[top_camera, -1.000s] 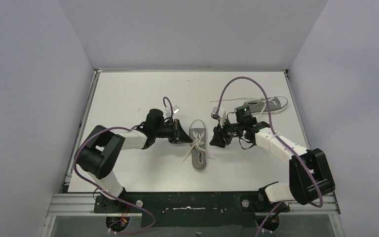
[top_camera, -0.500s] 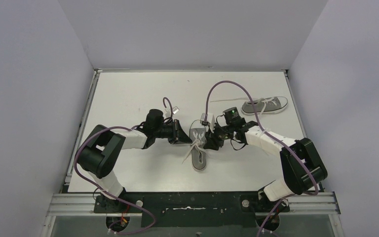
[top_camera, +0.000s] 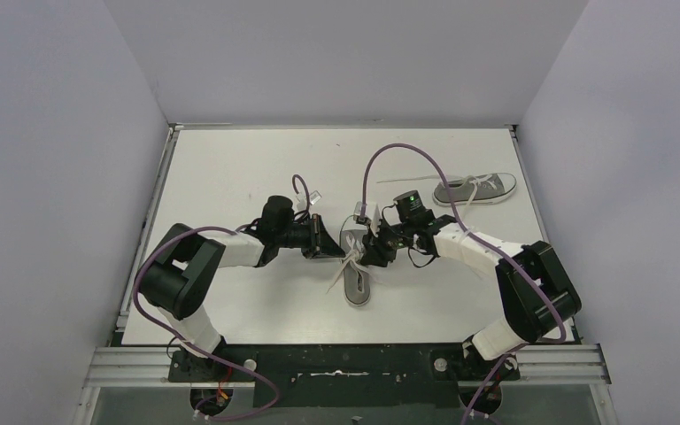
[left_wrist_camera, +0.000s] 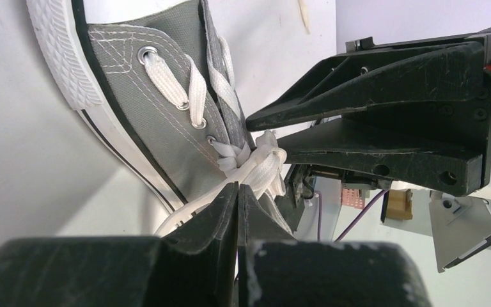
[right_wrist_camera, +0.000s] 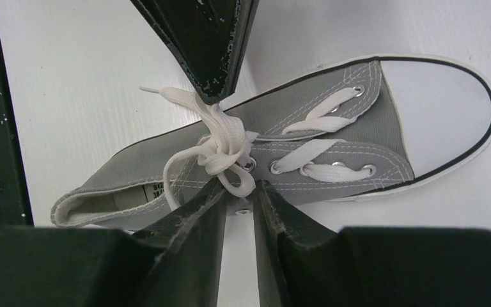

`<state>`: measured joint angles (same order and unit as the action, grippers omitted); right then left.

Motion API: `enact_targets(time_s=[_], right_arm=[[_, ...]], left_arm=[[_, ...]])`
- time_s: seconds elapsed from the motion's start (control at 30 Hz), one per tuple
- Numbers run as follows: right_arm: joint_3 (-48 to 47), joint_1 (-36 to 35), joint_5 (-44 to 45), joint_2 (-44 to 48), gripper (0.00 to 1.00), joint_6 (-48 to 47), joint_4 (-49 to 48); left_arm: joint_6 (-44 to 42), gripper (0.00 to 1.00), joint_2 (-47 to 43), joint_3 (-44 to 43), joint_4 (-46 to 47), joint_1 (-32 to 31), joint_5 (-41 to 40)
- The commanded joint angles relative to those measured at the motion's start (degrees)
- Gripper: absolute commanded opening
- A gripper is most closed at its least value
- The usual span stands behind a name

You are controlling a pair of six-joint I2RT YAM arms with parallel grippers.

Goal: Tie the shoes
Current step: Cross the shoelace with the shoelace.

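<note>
The left claw, fingers pressed together, pinches the white laces at the knot of the grey sneaker, which lies on the surface between both claws. The right claw, fingers slightly spread, has a lace loop at its tips. The other sneaker sits well beyond it.

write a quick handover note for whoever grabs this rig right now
Left claw: shut on the white lace of the small grey canvas sneaker in the middle of the white table.
Right claw: open, narrow gap, tips at a lace loop on that sneaker's other side.
Second grey canvas sneaker: far right of the table, one lace trailing left, looks untied.
Done: loose knot with loops on the middle sneaker.
Left: pull it tight, then tie the second sneaker.
</note>
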<state>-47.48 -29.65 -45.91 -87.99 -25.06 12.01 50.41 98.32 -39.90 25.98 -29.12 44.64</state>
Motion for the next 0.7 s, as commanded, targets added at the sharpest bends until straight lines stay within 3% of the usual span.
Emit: enact_targets(time_s=[0.0, 0.1, 0.17, 0.2, 0.4, 0.5, 0.67], right_arm=[[-2.7, -0.6, -1.9, -1.1, 0.16, -1.3, -3.0], [-1.8, -0.6, -1.7, -0.7, 0.11, -0.1, -4.5], [-1.7, -0.7, -1.2, -0.5, 0.0, 0.2, -3.5], [-1.9, -0.7, 0.1, -0.4, 0.0, 0.8, -2.3], [-3.4, -0.7, 15.5, 0.1, 0.0, 9.8, 9.2], [-3.1, -1.1, 19.2, 1.4, 0.0, 12.0, 11.5], [-5.0, -1.3, 20.5, 0.0, 0.0, 15.2, 12.7]], left_arm=[[0.6, 0.0, -0.4, -1.4, 1.6, 0.4, 2.4], [0.1, 0.0, -0.8, -1.3, 0.9, 0.4, 1.9], [-0.7, 0.0, -1.3, -1.5, -0.9, 0.5, 1.3], [-1.8, 0.0, -2.0, -1.8, -3.1, 0.7, 0.7], [-18.1, 0.0, -10.8, -6.2, -37.5, 0.7, -17.0], [-21.2, 0.0, -13.1, -6.0, -42.0, 0.8, -21.7], [-21.0, 0.0, -12.6, -5.2, -41.0, 0.8, -19.1]])
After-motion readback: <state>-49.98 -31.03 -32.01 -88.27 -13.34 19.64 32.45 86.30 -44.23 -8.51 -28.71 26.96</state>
